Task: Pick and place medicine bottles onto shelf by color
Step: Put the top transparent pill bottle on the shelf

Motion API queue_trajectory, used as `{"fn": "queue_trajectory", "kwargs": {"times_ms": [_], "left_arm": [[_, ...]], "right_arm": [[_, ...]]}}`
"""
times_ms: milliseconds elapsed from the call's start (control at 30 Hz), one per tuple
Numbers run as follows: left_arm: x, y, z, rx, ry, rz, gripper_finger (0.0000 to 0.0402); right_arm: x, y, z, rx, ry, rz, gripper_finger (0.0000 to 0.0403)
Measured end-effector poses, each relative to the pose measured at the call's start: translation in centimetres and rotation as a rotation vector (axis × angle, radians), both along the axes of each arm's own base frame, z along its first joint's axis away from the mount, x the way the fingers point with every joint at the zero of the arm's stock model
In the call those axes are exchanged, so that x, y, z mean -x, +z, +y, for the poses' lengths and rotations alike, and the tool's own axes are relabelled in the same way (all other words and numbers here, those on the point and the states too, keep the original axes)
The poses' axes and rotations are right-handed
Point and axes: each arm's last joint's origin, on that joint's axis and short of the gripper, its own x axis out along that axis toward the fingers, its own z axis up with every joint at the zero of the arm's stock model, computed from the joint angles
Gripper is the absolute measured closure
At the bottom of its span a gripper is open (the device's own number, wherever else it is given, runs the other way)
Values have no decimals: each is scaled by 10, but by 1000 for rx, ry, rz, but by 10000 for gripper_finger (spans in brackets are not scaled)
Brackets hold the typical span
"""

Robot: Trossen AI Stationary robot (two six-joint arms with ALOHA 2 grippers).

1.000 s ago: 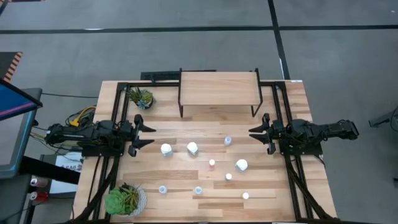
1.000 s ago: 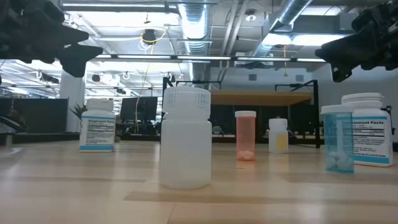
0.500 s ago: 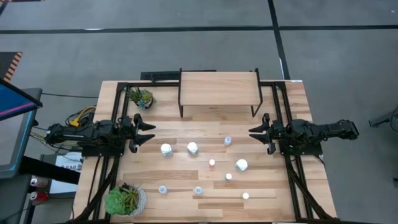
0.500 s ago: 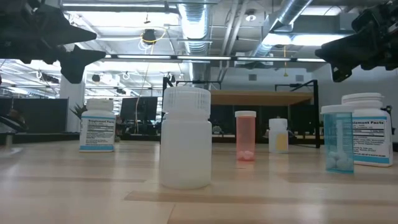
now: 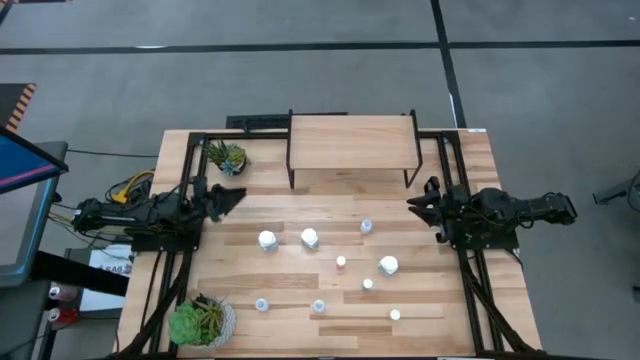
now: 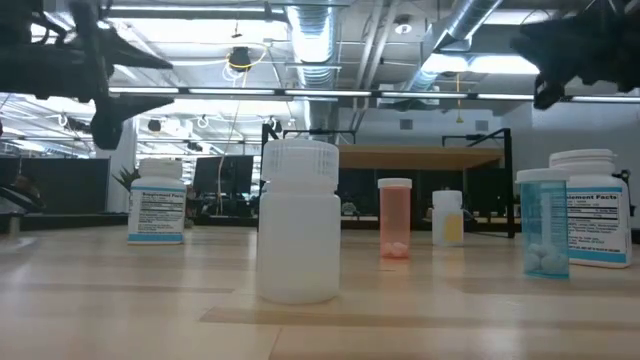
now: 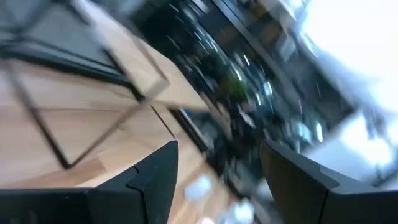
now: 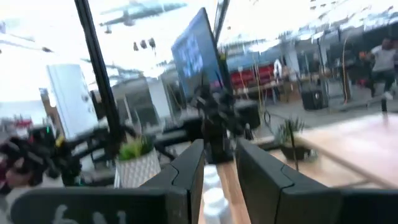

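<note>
Nine white-capped medicine bottles stand upright on the plank table. Three are larger white bottles (image 5: 267, 240) (image 5: 309, 238) (image 5: 388, 265). Three are pale-blue bottles (image 5: 366, 226) (image 5: 261, 304) (image 5: 318, 306). Three are small bottles, one reddish and one teal. The light-wood shelf (image 5: 352, 142) stands on black legs at the far edge, with nothing on it. My left gripper (image 5: 232, 195) hovers open and empty at the table's left, its fingers wide apart in the left wrist view (image 7: 217, 146). My right gripper (image 5: 412, 205) hovers empty at the right, with a narrow gap between its fingers (image 8: 219, 146).
A small potted plant (image 5: 226, 157) stands at the far left, beside the shelf. A larger potted plant (image 5: 200, 320) stands at the near left corner. Black frame rails run along both side edges of the table. Bare planks lie between the shelf and the bottles.
My left gripper has rolled about its wrist and now shows edge-on from above. My left gripper has shifted a little toward the far edge. In the low view, my right gripper has risen. The bottles have stayed where they were.
</note>
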Motion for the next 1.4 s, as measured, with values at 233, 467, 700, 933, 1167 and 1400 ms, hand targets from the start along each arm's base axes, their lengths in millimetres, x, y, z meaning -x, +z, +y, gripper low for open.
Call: {"fn": "queue_trajectory", "kwargs": {"times_ms": [233,467,700,933,1167,1400], "left_arm": [[2,16,1,-45,39,-122,187],[0,78,0,-396,71,5,187],[-21,123,-2,-532,-1,316,187],[-43,142,-5,-503,-106,529,187],[-59,142,-7,-496,-152,584,187],[-63,139,-7,-496,-173,599,187]], "right_arm": [[18,41,-3,-52,-9,-288,278],[20,70,-5,-109,-22,-218,188],[22,91,-5,-109,-21,-227,139],[7,115,-4,-89,-32,14,151],[-27,133,-9,-178,-101,462,158],[-63,140,-17,-231,-145,792,158]]}}
